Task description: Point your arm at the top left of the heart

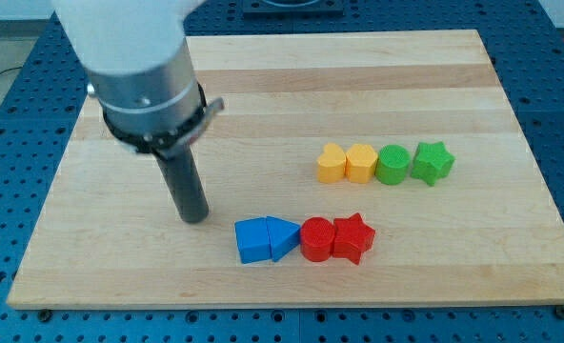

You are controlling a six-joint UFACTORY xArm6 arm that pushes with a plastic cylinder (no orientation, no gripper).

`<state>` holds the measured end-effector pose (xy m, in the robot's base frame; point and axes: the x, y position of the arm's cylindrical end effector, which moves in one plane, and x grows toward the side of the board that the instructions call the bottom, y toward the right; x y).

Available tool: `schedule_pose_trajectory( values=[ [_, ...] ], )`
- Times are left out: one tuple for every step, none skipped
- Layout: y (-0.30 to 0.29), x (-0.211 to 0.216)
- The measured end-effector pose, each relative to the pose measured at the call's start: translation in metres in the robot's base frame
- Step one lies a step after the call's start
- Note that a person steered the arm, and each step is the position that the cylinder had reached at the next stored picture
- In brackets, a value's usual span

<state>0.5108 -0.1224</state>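
Observation:
The yellow heart block [331,163] sits at the left end of a row right of the board's middle. Next to it, going right, are a yellow hexagon-like block [361,162], a green round block [392,164] and a green star [433,161]. My tip [195,216] rests on the board far to the left of the heart and lower in the view. It touches no block. The nearest block to the tip is the blue cube [252,239], just right of it and a little lower.
A second row lies below the first: the blue cube, a blue triangle block [282,236], a red round block [317,238] and a red star [352,237]. The wooden board [292,86] ends in a blue perforated table all round.

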Motion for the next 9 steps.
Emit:
schedule_pose_trajectory(
  values=[
    [-0.002,-0.013],
    [-0.010,-0.001],
    [-0.019,-0.012],
    [-0.013,-0.050],
    [0.000,-0.070],
    [0.002,-0.071],
    [0.031,-0.071],
    [0.062,-0.069],
    [0.073,-0.093]
  ],
)
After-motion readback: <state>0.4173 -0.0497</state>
